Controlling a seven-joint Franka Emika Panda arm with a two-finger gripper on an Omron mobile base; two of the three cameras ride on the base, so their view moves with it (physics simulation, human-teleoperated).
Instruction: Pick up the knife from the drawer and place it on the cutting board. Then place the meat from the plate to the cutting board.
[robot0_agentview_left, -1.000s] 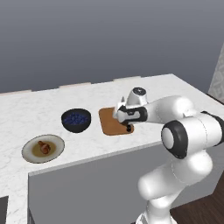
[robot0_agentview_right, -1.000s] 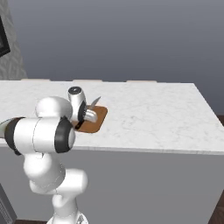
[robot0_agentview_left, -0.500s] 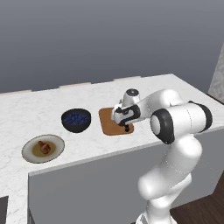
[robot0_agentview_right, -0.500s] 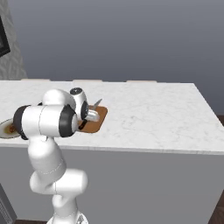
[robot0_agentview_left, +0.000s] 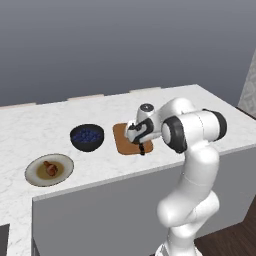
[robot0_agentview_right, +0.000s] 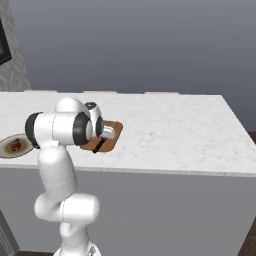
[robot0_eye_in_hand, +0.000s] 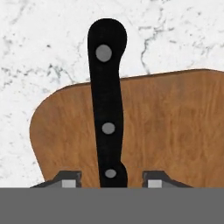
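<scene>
Here the knife (robot0_eye_in_hand: 106, 109) is seen overhanging the cutting board (robot0_eye_in_hand: 175, 131) edge at frame top, between the parted gripper (robot0_eye_in_hand: 108, 180) fingers; a bowl (robot0_agentview_left: 87, 137) is set left of the board in the left base view.

The knife (robot0_eye_in_hand: 106, 109) lies flat on the board (robot0_eye_in_hand: 175, 127), its black riveted handle running straight up the middle of the hand view, the butt end jutting past the board's edge onto the white marble. The board (robot0_agentview_left: 123, 141) is a small orange-brown wooden rectangle with rounded corners, sitting mid-frame in the left base view, near the counter's front edge. Far to its left, at the lower left of that view, rests the round plate (robot0_agentview_left: 36, 172), beige rim and brownish centre, with the small reddish-brown meat (robot0_agentview_left: 49, 168) lying on it. In the right base view the plate (robot0_agentview_right: 6, 150) sits at the left edge.
</scene>
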